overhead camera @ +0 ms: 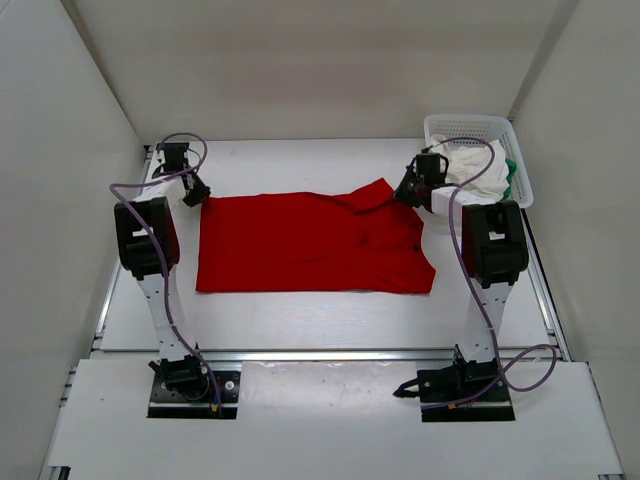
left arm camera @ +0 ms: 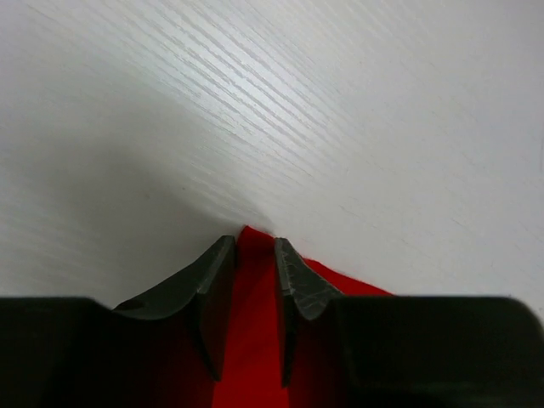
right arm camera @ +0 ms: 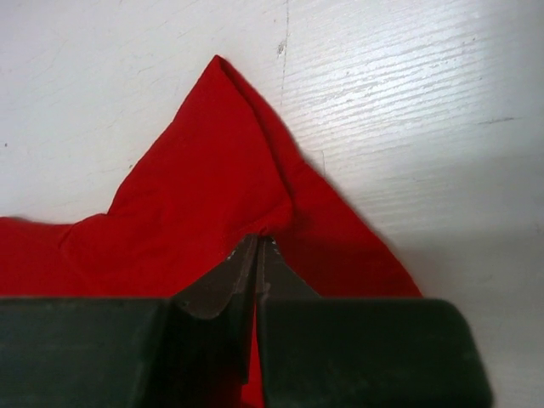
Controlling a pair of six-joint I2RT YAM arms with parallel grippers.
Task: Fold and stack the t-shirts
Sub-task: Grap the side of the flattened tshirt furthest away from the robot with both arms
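A red t-shirt lies spread flat in the middle of the table. My left gripper is at its far left corner. In the left wrist view the jaws stand slightly apart with the shirt's corner between them, down at the table. My right gripper is at the shirt's far right part, by the sleeve. In the right wrist view it is shut on a pinched fold of the red cloth, which rises to a peak beyond the fingertips.
A white plastic basket stands at the far right corner, holding white cloth and something green. White walls enclose the table on the left, back and right. Bare white table surrounds the shirt.
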